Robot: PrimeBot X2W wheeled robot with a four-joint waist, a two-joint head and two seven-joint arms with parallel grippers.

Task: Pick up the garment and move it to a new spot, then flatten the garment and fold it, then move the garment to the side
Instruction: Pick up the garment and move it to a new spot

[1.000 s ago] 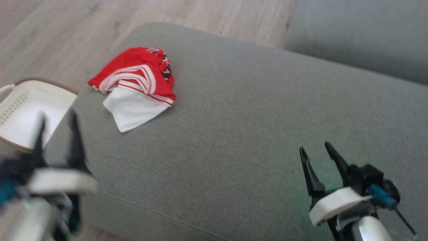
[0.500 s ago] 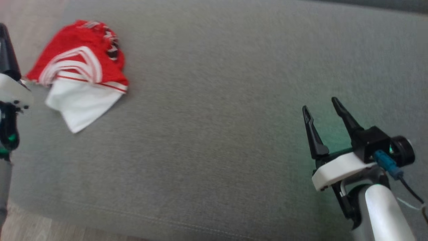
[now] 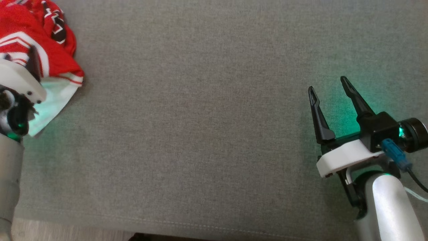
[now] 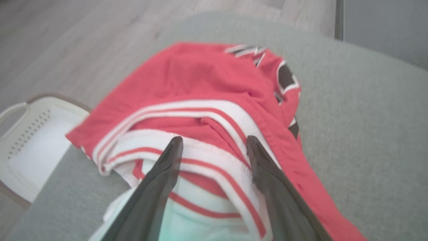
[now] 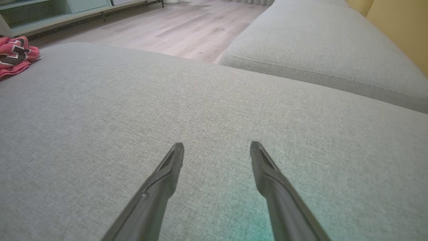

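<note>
Lying crumpled at the far left corner of the grey sofa cushion [image 3: 200,134], the red and white garment [image 4: 200,83] sits under the left gripper [image 4: 214,144]. Its fingers stand spread wide over the striped band; whether the tips touch the cloth is hard to tell. The right gripper [image 3: 327,83], equally wide open and empty, hovers above bare cushion toward the right side, well apart from the garment.

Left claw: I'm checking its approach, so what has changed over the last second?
The left claw has advanced to the crumpled garment, open above its striped band, nothing gripped. The head view shifted too. The garment lies as before, and the right claw stays open over the cushion.
</note>
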